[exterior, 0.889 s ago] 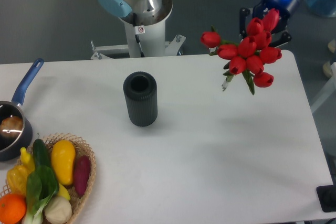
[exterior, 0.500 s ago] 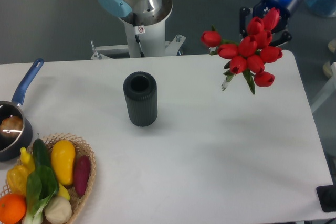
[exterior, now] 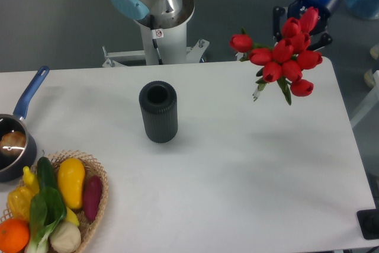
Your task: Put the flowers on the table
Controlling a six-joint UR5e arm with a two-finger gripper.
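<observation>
Flowers [exterior: 283,62] in tool [exterior: 302,22], blooms camera-ward, tilted.

We are looking at a robotics lab set up as a mock kitchen. A white desk [exterior: 237,176] stands on a bare grey floor [exterior: 59,16], with a robot arm's base [exterior: 155,13] bolted on a metal pedestal behind it. On the desk sit staged props: a wicker basket [exterior: 95,205] of produce, a blue-handled saucepan [exterior: 15,146] and a dark ribbed vase [exterior: 158,112].
</observation>
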